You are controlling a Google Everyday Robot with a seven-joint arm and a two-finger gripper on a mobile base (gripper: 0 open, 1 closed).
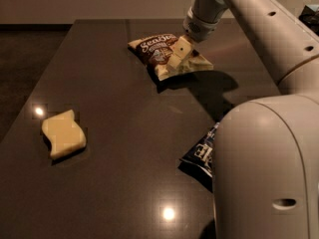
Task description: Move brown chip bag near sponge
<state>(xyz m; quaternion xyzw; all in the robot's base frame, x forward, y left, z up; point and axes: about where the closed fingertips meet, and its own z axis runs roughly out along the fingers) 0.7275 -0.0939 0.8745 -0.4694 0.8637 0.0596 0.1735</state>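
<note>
The brown chip bag [158, 51] lies at the far middle of the dark table, with white script on its front and cream edges. My gripper [179, 54] is down on the bag's right half, reaching in from the upper right, and covers part of it. The pale yellow sponge [63, 134] with wavy sides lies at the left of the table, well apart from the bag and nearer the front.
A dark blue chip bag [202, 155] lies at the front right, half hidden behind my arm's large pale body [264, 173]. The dark table [124, 113] ends at a left edge beside the sponge. Ceiling lights glare on its surface.
</note>
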